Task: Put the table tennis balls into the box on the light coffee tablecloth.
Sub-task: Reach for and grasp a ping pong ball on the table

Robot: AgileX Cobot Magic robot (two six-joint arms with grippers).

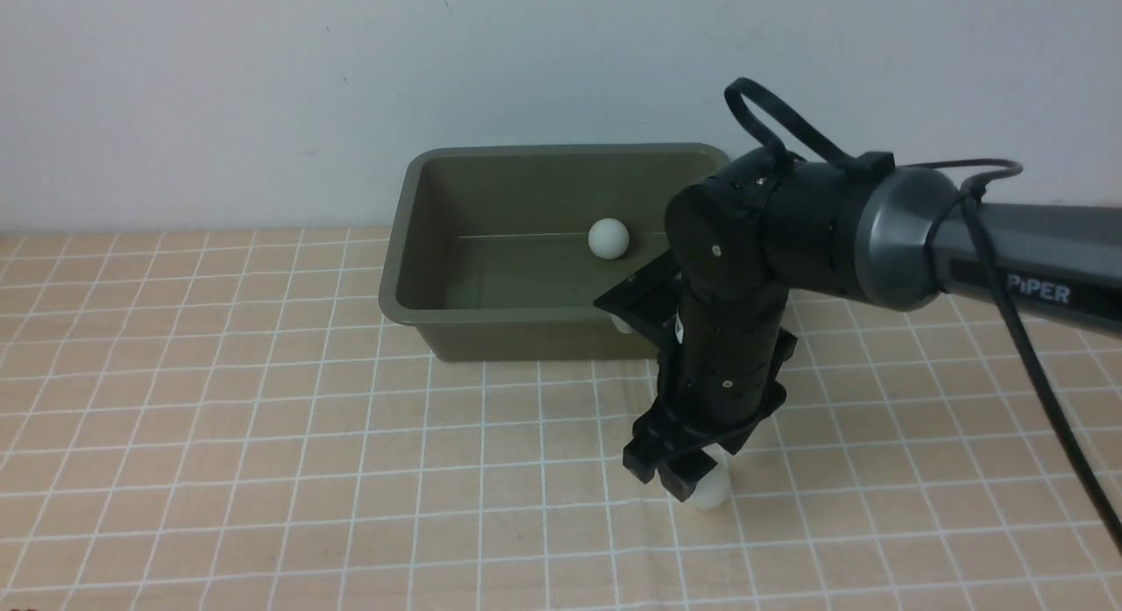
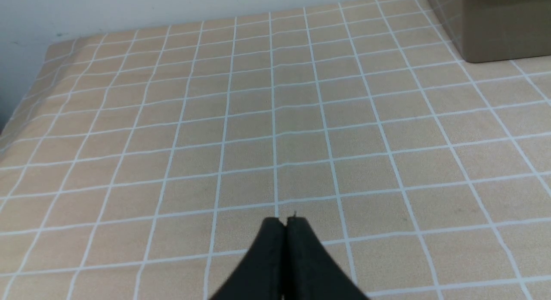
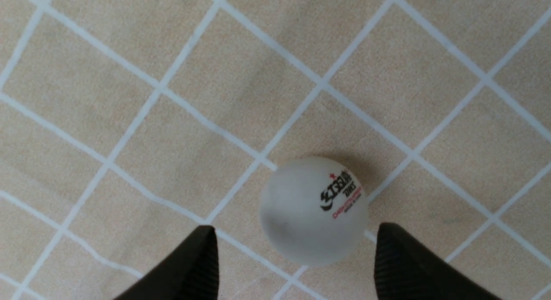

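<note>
A white table tennis ball (image 3: 312,209) sits on the light coffee tablecloth (image 1: 263,418) directly under the right gripper (image 1: 688,484), which points straight down in front of the olive-green box (image 1: 526,339). Seen from the wrist, the jaws stand spread wider than the ball, one fingertip to either side and neither touching it. The ball lies just ahead of the line between the tips rather than squarely on it, its printed logo turned up, and the gripper holds nothing. From the front, the fingertips appear to be down near the cloth, with the ball peeking out beside them. A second ball (image 1: 608,238) rests on the floor of the box, near its back wall. The left gripper (image 2: 284,222) hangs low over bare cloth well apart from the box, its jaws pressed together and empty. The ball looks light, hollow and smooth, the kind of thing that would roll at a nudge and squirt out of a lopsided pinch. The sound hold is likely across its widest girth, both pads meeting it at once and gently, since a thin shell could dent.
</note>
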